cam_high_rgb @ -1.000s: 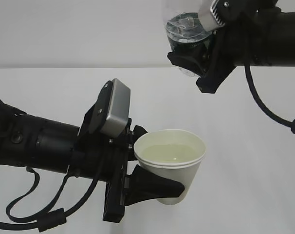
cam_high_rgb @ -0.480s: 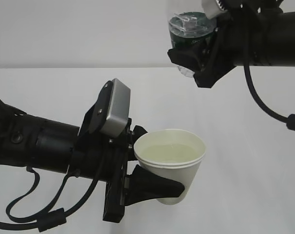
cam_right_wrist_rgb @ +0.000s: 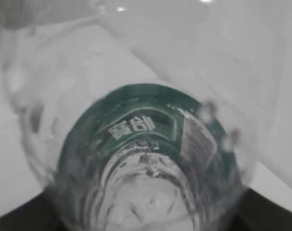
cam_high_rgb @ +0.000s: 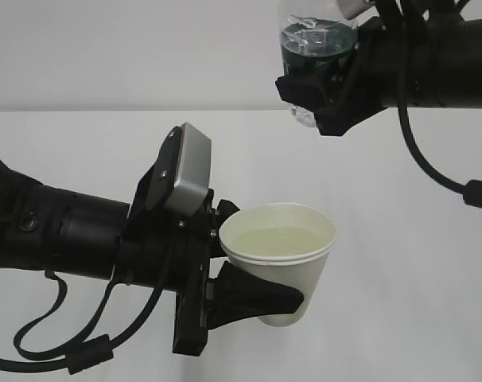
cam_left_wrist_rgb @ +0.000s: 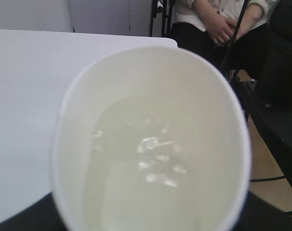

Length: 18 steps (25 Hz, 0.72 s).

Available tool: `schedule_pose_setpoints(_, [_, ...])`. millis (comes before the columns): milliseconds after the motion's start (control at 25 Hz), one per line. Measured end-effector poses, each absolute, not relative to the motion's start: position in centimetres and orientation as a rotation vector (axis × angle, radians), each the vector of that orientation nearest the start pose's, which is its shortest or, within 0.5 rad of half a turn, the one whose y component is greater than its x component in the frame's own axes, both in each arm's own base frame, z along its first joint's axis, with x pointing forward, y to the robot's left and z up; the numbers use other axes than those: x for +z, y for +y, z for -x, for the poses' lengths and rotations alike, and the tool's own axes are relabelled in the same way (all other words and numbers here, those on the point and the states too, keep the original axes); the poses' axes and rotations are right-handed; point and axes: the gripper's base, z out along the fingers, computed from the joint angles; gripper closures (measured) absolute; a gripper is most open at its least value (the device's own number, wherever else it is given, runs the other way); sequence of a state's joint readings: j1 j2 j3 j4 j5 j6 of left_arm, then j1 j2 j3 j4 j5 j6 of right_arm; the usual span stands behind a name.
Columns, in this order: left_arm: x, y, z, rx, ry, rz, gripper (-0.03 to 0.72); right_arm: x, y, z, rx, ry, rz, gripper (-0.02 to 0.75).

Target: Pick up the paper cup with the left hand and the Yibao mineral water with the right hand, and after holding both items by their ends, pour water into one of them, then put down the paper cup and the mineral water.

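white paper cup [cam_high_rgb: 282, 274], clear bottle [cam_high_rgb: 314, 48] with dark green label.

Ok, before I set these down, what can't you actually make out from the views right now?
- Exterior view: top of the Yibao mineral water is cut off by the frame edge; water left inside unclear.
- Right wrist view: the bottle fills the frame, blurred; right hand fingertips unseen.
- Left wrist view: the paper cup hides the left hand and the table below.

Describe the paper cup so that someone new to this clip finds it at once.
Start at the big black left arm gripper low in the exterior view. Its fingers clamp a small white tapered paper cup, upright and holding pale liquid. Unlike the clear green-labelled plastic bottle held above it, the cup is opaque and plain.
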State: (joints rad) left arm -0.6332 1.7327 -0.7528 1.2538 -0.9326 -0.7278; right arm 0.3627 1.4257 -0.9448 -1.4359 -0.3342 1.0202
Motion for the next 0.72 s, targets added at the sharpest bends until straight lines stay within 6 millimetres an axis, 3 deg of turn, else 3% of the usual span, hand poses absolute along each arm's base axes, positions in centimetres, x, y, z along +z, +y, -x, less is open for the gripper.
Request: schedule_pose_setpoints(720, [18.6,-23.9,-21.0,-1.072,1.488,-1.384,0.288,29.9,12.7,-29.5,0.156,1.777,0.782,0.311])
